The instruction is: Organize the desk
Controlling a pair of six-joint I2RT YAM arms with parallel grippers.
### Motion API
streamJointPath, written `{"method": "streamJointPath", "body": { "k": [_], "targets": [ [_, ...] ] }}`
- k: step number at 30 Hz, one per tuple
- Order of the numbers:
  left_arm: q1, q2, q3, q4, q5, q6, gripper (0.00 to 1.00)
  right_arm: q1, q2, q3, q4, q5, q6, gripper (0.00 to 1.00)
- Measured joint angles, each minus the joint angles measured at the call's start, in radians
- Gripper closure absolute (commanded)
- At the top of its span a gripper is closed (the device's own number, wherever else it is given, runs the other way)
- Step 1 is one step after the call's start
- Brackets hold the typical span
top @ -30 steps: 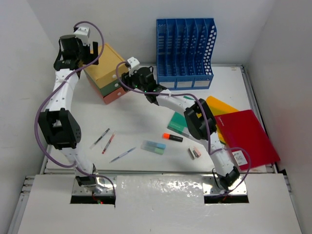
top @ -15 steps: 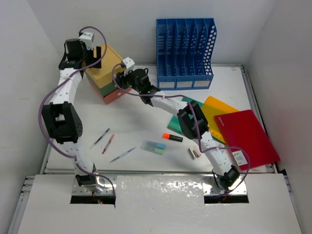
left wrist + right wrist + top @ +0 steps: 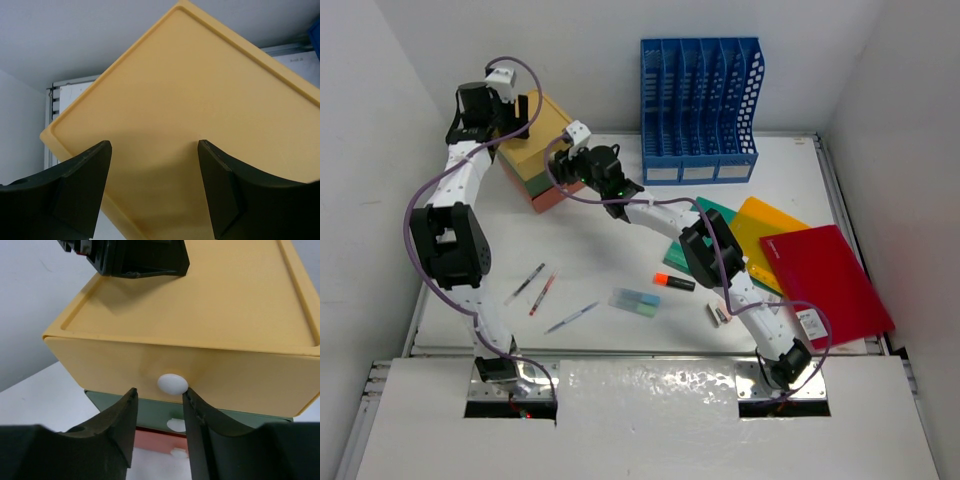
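top external: flat white desk (image 3: 605,255), blue slotted rack (image 3: 700,100)

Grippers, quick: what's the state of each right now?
Left gripper: open, empty, over the drawer box's yellow top.
Right gripper: open, jaws straddling the top drawer's white knob, not yet clamped.

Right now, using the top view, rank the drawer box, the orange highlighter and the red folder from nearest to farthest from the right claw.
1. Drawer box: back left, with the right claw at its front.
2. Orange highlighter: centre of the view.
3. Red folder: right edge.
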Motion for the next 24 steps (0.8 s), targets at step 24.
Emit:
{"method": "streamJointPath", "body": {
  "k": [24],
  "targets": [
    [0.0,-0.001,-0.047,0.092,0.043,0.006,0.33,0.018,0.007,0.0,0.027,0.097,-0.056,0.72]
  ]
}}
